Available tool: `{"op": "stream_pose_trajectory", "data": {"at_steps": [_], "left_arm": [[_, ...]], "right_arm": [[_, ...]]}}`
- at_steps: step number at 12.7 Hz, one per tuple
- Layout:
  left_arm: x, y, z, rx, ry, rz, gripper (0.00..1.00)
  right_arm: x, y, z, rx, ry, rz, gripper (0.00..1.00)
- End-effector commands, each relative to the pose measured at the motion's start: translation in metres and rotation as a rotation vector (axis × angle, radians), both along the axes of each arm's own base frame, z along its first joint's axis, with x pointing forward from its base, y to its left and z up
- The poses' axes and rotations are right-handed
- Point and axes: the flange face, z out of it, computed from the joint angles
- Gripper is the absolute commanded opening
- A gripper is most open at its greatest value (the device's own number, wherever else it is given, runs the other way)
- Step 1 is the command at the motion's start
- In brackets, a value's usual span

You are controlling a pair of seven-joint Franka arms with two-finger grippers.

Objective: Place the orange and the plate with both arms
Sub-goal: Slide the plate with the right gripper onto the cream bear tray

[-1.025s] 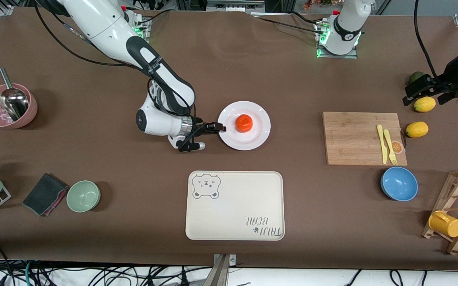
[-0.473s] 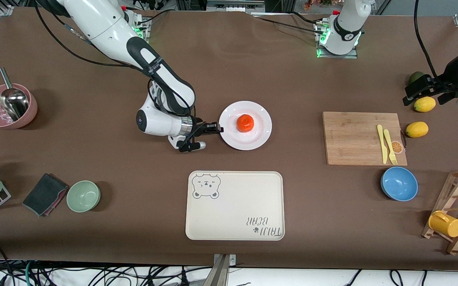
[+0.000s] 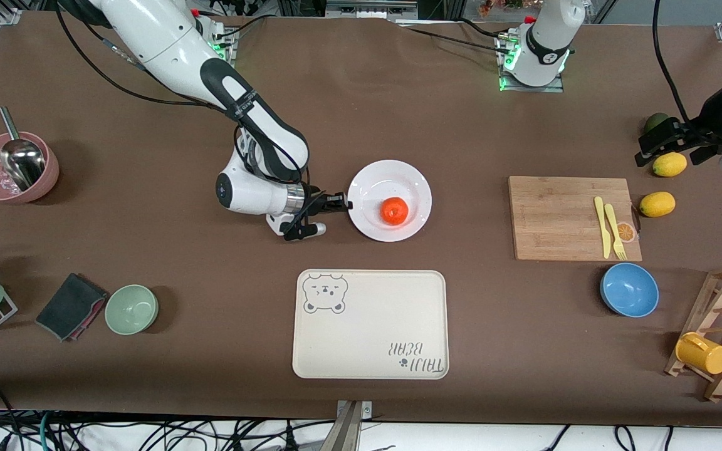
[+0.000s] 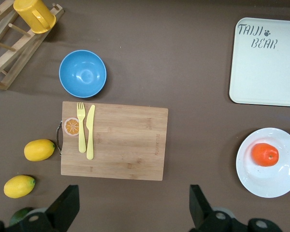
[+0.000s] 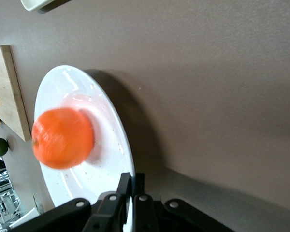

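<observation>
The plate (image 3: 392, 174) is round, so it has no long axis; it sits face up near the middle of the bench (image 3: 461, 125), and I cannot tell whether its rim has left the surface; the right wrist view shows a dark shadow under its edge. The orange (image 3: 394, 211) lies on the plate, off centre toward the plate's five o'clock as the front view shows it; it is slightly flattened, and which way its stem points I cannot tell.

The right end effector (image 3: 343, 202) meets the plate at its nine o'clock edge; its fingers (image 5: 130, 191) are pressed together, pinching the rim (image 5: 63, 82) between them; the orange (image 5: 63, 137) sits apart from them, farther in on the plate. The right arm comes down from its base at twelve o'clock, folds at the elbow, and holds its wrist low and slanted over the bench, the fingers pointing toward three o'clock in the front view.

The left end effector (image 3: 677, 150) waits in the air over the left arm's end of the bench, above a lemon (image 3: 669, 164), its fingers (image 4: 63, 208) spread wide and holding nothing; its wrist looks down on the cutting board (image 4: 125, 145), with the plate (image 4: 261, 181) and the orange (image 4: 265, 154) well apart from it.

The bear-printed tray (image 3: 370, 326) lies at the plate's six o'clock, nearer the front camera; the cutting board (image 3: 561, 219) lies at its three o'clock.
</observation>
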Motion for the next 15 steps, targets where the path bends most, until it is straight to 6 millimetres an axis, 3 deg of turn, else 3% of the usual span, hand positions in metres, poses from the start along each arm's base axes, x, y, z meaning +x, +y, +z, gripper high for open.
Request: {"op": "stream_pose_trajectory", "data": {"at_steps": [1,4,10,15], "left_arm": [[0.003,0.003,0.005,-0.021,0.005,-0.006,1.0],[0.003,0.002,0.005,-0.021,0.005,-0.008,1.0],[0.003,0.003,0.005,-0.021,0.005,-0.006,1.0],[0.003,0.003,0.005,-0.021,0.005,-0.006,1.0]], "right_arm": [[0.004,0.0,-0.007,-0.006,-0.03,-0.027,0.0],[0.01,-0.002,-0.003,-0.004,-0.075,-0.026,0.0],[0.043,0.004,0.032,0.096,-0.086,-0.139,0.0],[0.07,-0.007,0.055,0.177,-0.062,-0.19,0.0]]}}
